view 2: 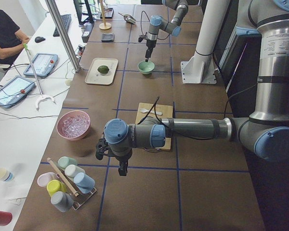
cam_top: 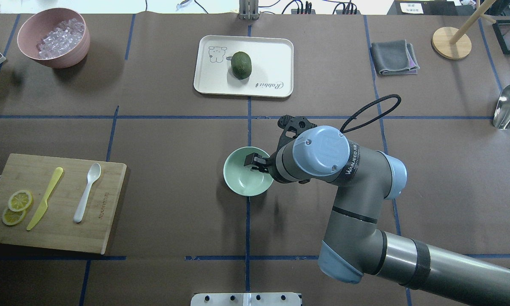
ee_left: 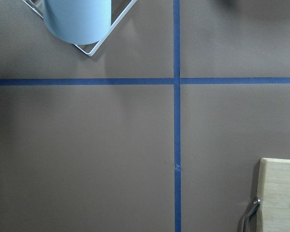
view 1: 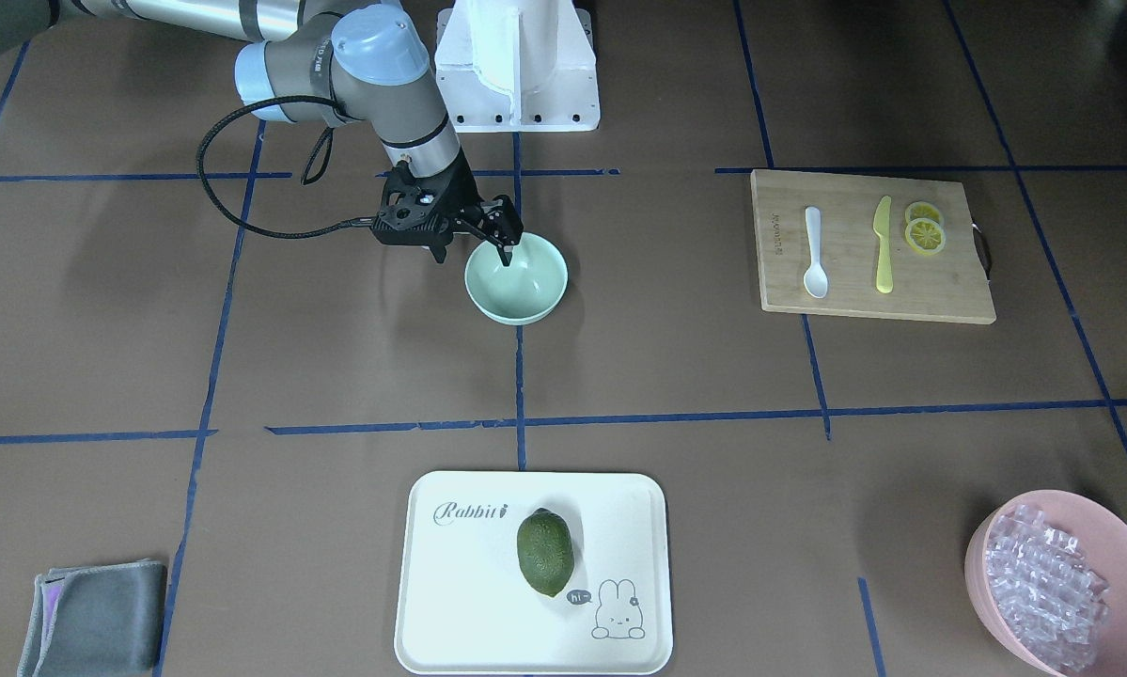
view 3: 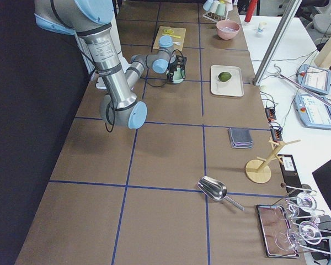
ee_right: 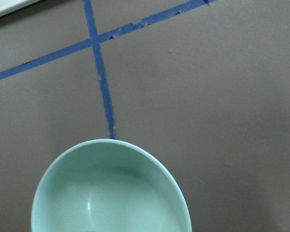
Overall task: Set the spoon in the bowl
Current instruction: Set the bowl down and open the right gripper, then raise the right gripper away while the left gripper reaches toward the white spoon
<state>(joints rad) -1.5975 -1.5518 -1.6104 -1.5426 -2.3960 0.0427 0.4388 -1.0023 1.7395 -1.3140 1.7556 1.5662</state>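
The white spoon [view 1: 814, 254] lies on the wooden cutting board [view 1: 939, 282], also in the overhead view [cam_top: 86, 191], beside a yellow-green knife [view 1: 884, 246]. The mint-green bowl [view 1: 525, 287] stands empty on the table near the middle and fills the lower part of the right wrist view [ee_right: 111, 193]. My right gripper [view 1: 474, 251] is at the bowl's rim, on the side away from the board. Its jaws look open, one finger inside the bowl and one outside. My left gripper [view 2: 121, 169] hangs over the table beyond the board. It shows only in the exterior left view, so I cannot tell its state.
Lemon slices [view 1: 925, 230] lie on the board. A white tray [view 1: 450, 602] holds a green avocado [view 1: 544, 552]. A pink bowl [view 1: 981, 583] of clear cubes and a grey cloth [view 1: 93, 616] sit on opposite sides of the tray, both near the table's far edge. A cup rack [ee_left: 77, 19] is near the left wrist.
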